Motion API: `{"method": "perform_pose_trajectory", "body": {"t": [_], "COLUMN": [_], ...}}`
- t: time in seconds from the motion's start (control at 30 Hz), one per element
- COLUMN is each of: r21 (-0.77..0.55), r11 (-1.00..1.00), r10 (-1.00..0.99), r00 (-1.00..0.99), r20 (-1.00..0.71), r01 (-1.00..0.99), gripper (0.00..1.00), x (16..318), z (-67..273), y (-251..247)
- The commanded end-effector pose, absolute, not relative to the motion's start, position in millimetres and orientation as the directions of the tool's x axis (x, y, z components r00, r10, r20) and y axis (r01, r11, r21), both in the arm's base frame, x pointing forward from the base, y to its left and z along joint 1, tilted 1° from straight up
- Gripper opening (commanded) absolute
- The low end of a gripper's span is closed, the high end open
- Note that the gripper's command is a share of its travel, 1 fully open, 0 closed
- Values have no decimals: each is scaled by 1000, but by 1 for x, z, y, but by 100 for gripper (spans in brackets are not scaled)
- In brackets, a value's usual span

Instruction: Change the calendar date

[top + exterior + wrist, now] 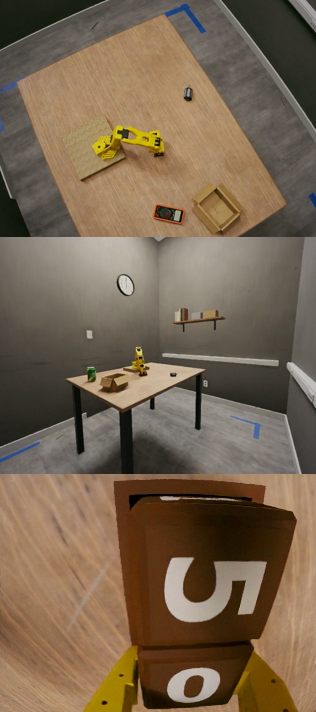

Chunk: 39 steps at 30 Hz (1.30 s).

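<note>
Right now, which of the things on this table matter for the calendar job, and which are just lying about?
Part of the job:
- cube showing 0, gripped by the end effector
- cube showing 5
- tray behind the cubes

Just lying about:
- multimeter
- open cardboard box
- small black motor
- green can
</note>
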State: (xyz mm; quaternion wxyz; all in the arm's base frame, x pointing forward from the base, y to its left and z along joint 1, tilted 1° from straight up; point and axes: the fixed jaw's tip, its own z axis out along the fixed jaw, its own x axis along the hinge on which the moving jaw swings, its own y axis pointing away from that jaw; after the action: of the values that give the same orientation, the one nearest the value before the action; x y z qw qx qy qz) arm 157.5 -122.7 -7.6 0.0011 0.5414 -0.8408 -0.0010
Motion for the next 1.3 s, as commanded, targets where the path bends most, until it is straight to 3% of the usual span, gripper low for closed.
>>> {"method": "perform_pose_trajectory", "body": {"t": [0.0,1.27], "r21": [22,22], "r11": [423,423], "r10": [-906,-906], "r00": [-424,-424], "r20": [-5,-5], "r01": [-906,-906], "gripper": [0,0], "x": [156,158], "z": [-10,-2], "y": [-121,-122]}}
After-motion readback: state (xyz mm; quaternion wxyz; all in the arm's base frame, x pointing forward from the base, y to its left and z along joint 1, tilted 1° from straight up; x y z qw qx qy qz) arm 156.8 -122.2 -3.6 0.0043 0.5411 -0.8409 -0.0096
